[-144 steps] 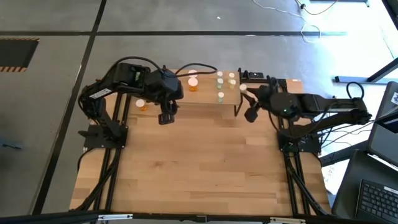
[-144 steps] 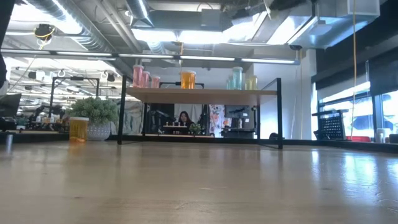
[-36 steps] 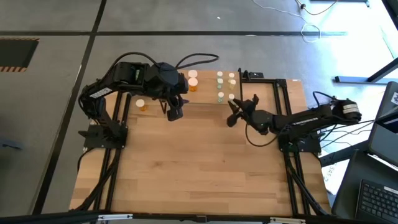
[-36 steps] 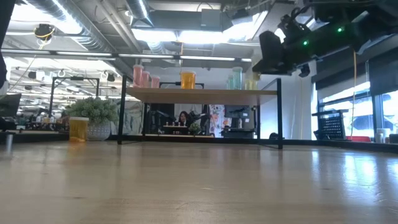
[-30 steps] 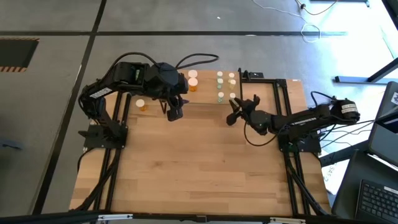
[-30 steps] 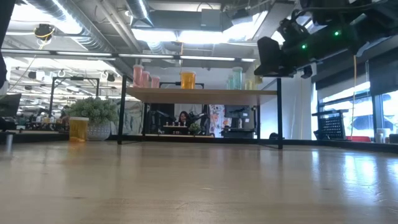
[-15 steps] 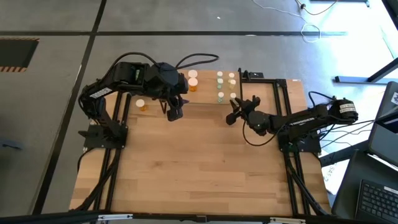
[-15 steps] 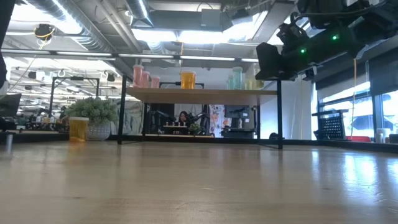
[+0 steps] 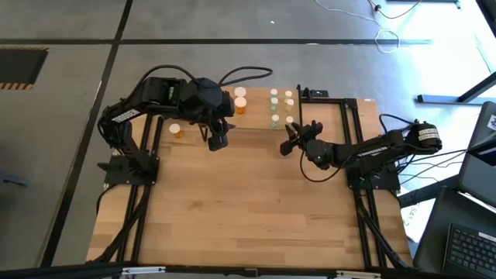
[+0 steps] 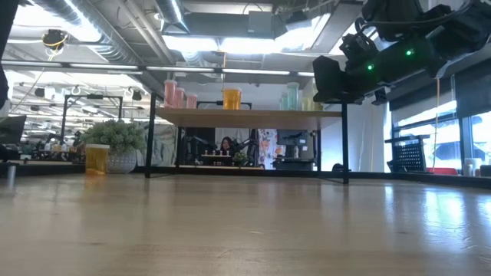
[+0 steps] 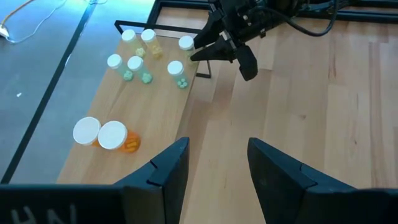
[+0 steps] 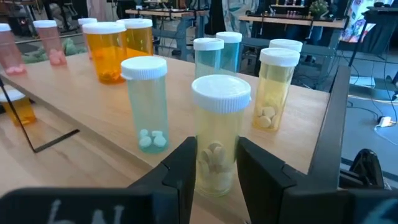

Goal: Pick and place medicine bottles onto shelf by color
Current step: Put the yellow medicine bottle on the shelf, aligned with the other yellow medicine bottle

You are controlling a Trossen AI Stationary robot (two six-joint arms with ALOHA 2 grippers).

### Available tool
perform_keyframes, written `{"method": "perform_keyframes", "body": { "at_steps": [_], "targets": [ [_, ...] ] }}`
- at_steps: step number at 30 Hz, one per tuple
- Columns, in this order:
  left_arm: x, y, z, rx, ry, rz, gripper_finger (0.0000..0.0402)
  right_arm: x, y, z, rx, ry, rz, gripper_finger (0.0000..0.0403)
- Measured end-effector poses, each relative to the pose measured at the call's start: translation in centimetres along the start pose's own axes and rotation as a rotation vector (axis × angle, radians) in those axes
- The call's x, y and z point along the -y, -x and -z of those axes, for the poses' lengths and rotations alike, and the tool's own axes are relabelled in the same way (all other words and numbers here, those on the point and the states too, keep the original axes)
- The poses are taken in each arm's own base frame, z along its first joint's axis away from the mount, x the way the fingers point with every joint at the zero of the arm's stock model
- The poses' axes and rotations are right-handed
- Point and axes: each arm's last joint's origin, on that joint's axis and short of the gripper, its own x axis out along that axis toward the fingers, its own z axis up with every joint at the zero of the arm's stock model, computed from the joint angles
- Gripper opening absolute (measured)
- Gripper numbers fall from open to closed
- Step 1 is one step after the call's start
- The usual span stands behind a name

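Right gripper sits at the shelf's front edge near its right end, fingers spread apart with a pale yellow bottle standing upright between them; whether the pads are touching it I cannot tell, so grip is unconfirmed. Bottle is on the shelf top at the front edge, long axis vertical, white cap up. It lies straight ahead of the right gripper, right in the gap, with a pale green bottle just beside it and another yellow bottle farther back toward the shelf's rear edge. Orange bottles stand near the shelf's middle and pink ones toward its left end.

Left gripper hangs over the table just off the shelf's front edge toward the left-middle, fingers parted, nothing in them. One orange bottle stands on the table off the shelf's left end, near the left arm.

Judgement: right arm is clearly the nearer one to the yellow bottle; the move depends on a level approach square to an upright cylinder without clipping the green neighbour
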Motion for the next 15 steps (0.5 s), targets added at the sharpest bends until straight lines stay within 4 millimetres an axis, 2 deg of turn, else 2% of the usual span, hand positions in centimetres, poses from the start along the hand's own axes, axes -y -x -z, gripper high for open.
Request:
{"method": "perform_keyframes", "body": {
  "at_steps": [15],
  "targets": [
    [0.02, 0.0, 0.0, 0.0, 0.0, 0.001, 0.0157, 0.0, -0.01, -0.01, 0.007, -0.005, 0.002, 0.011]
  ]
}}
